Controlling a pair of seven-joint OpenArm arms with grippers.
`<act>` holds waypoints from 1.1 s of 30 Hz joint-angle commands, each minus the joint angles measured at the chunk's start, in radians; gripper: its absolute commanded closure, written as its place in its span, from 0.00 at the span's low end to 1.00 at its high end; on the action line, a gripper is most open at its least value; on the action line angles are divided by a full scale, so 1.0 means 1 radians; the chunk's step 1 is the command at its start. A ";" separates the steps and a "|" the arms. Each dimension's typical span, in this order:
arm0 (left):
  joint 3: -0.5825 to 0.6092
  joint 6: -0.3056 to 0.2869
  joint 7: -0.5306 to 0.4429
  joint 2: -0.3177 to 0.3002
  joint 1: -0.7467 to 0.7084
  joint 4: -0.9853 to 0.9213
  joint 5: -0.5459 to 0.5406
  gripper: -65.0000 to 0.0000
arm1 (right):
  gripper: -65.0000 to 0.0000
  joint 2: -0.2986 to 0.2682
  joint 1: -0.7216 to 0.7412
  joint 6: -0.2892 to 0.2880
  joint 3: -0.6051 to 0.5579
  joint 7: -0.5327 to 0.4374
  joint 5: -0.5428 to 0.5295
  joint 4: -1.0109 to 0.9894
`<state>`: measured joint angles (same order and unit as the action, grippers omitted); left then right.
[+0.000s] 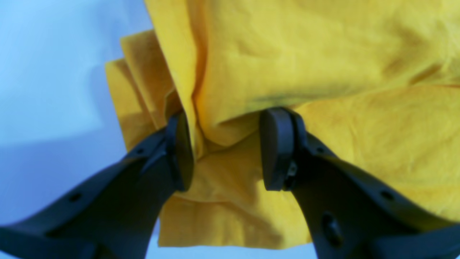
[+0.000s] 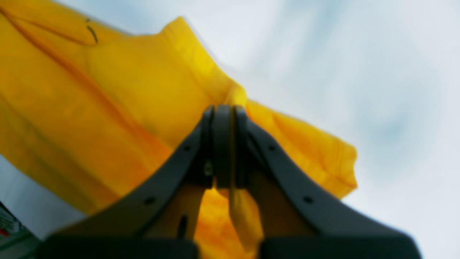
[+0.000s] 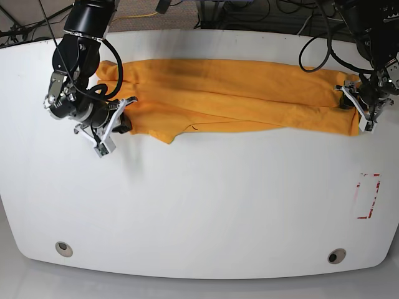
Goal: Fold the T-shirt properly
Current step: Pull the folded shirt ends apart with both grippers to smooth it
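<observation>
1. While it lies as a long band across the far half of the white round-cornered table (image 3: 199, 212), the large orange-yellow short-sleeved cotton T-shirt (image 3: 224, 93) looks soft, light and limp; I judge it will sag and crease wherever it is not supported.
2. At the base view's left end, the right gripper (image 2: 222, 144) has its black jaws pressed together on a fold of the cloth, with fabric showing both above and below the pads.
3. At the other end, the left gripper (image 1: 226, 149) stands with its jaws apart; a hanging fold sits between them and touches at least one pad, but whether it is truly pinched I cannot tell.
4. Thin cotton like this probably slips from a shallow pinch, so the best hold is a bunched hem or corner with several layers, such as the stacked edges seen in the left wrist view.
5. A thin black mark (image 2: 92, 33) shows on the cloth near the right gripper.
6. No container is in view; a red-outlined rectangle (image 3: 367, 195) marked on the table holds nothing.
</observation>
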<state>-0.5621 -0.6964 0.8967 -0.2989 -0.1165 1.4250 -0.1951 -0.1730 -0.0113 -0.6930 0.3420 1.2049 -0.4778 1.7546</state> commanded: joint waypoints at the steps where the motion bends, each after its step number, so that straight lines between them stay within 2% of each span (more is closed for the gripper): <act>1: 0.001 -0.002 0.031 -0.009 0.001 0.000 0.023 0.60 | 1.00 -0.013 -0.028 -0.005 0.022 -0.012 -0.012 0.040; 9: 0.086 -0.002 0.031 -0.038 0.028 0.000 0.024 0.60 | 1.00 -0.020 -0.077 -0.005 0.105 -0.017 -0.003 0.034; 11: 0.086 -0.002 0.031 -0.038 0.031 0.000 0.024 0.60 | 0.96 -0.021 -0.077 -0.005 0.118 -0.018 0.000 0.021; 13: 0.087 -0.002 0.031 -0.038 0.031 0.000 0.023 0.60 | 0.83 -0.046 -0.074 -0.005 0.121 -0.020 0.000 -0.005; 16: 0.083 -0.002 0.032 -0.039 0.033 0.000 0.023 0.60 | 0.56 -0.078 -0.077 -0.005 0.121 -0.063 0.000 -0.048; 19: 0.083 -0.002 0.032 -0.039 0.034 0.007 0.016 0.60 | 0.39 -0.112 -0.082 -0.005 0.122 -0.107 -0.008 -0.071; 22: 0.080 -0.002 0.035 -0.038 0.056 0.044 0.015 0.59 | 0.35 -0.119 -0.094 -0.005 0.127 -0.093 -0.023 -0.041; 25: 0.078 -0.002 0.039 -0.023 0.065 0.076 0.006 0.59 | 0.35 -0.116 -0.123 -0.005 0.161 -0.063 -0.089 0.026; 27: 0.076 -0.002 0.058 -0.012 0.067 0.093 -0.024 0.59 | 0.35 -0.115 -0.137 -0.005 0.165 -0.046 -0.170 0.061; 30: 0.043 -0.002 0.109 -0.012 0.068 0.119 -0.111 0.59 | 0.35 -0.115 -0.160 -0.005 0.168 -0.030 -0.338 0.064; 33: -0.002 -0.002 0.147 -0.012 0.093 0.119 -0.189 0.59 | 0.35 -0.116 -0.172 -0.005 0.164 -0.030 -0.456 0.061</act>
<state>-0.5354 -0.6979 1.0355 -0.2867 -0.0601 1.5242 -0.3447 -0.2745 -0.1822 -0.6964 0.5014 1.1893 -0.8806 1.8000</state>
